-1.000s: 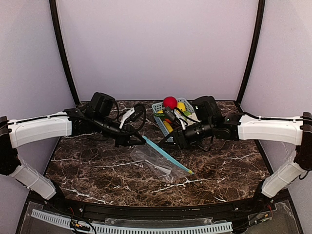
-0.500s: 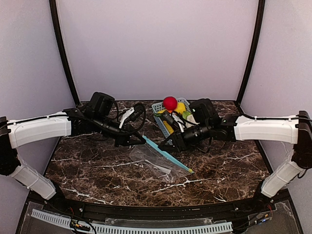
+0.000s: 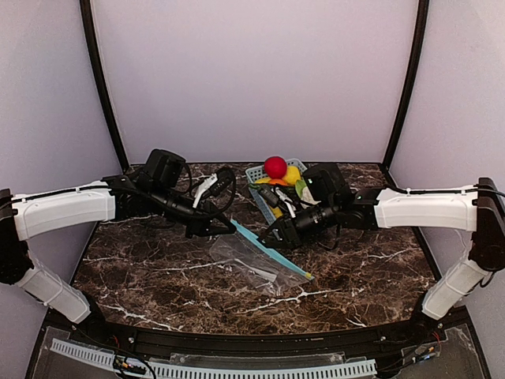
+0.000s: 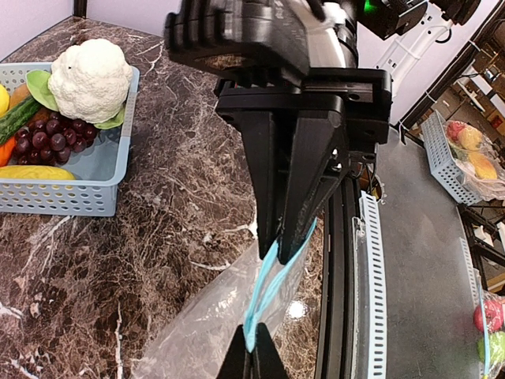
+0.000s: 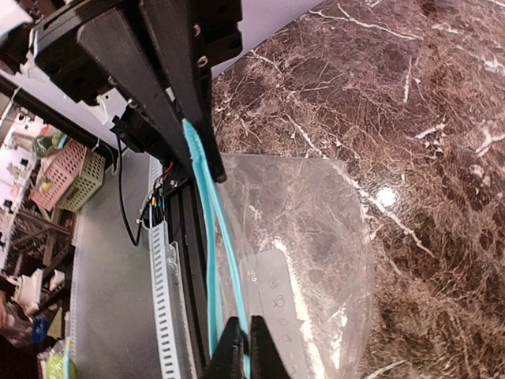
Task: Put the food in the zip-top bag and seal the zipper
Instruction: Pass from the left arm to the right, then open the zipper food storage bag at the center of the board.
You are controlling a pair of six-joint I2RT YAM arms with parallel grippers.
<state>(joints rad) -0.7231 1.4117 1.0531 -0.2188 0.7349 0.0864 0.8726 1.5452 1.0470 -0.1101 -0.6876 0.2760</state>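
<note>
top external: high, rear, looking down on table point(image 3: 158, 268) | wrists: close, low, facing each other | shared: zipper point(image 4: 272, 276)

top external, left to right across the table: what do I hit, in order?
Left arm's white link → left end effector → zip-top bag → right arm's white link
</note>
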